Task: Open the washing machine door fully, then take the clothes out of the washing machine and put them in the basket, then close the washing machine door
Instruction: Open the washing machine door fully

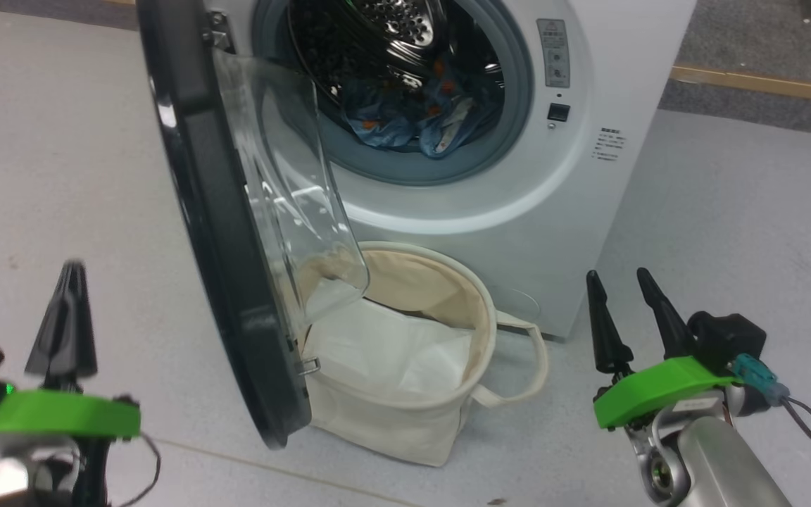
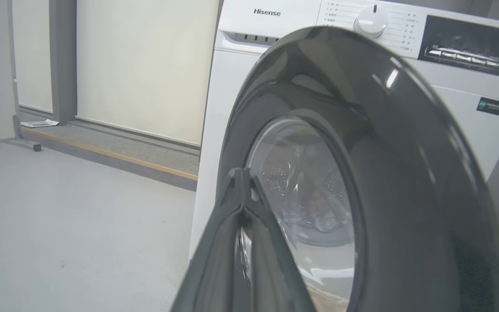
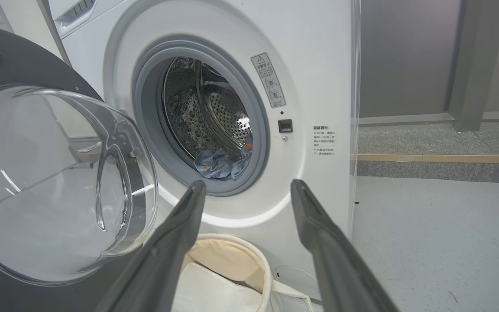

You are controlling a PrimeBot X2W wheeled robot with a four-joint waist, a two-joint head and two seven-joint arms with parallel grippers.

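The washing machine door point(image 1: 215, 211) stands about halfway open, so we judge that the step in hand is the first one: to swing it fully open. The door is upright and shows us its edge. Its hinge side is at the washing machine point(image 1: 588, 176), its free edge points out toward us, and its glass bowl bulges to our right, above the basket point(image 1: 377, 422). Being round, it has no true long axis.

The left gripper point(image 1: 72, 274) hangs low on the outer black side, apart from the door, with its jaws pressed together into one point. The right gripper point(image 1: 617, 276) is at the lower right, its jaws spread wide and empty.

To do this well, we would push on the black ring and not on the glass, following the arc around the hinge. The left arm should first leave the door's path. The hinge is partly hidden, so perhaps little travel remains.

The clothes point(image 1: 412, 120) lie crumpled at the bottom front of the drum, with no clear long axis. The basket is on the floor just before the machine and holds a white sheet point(image 1: 384, 348).
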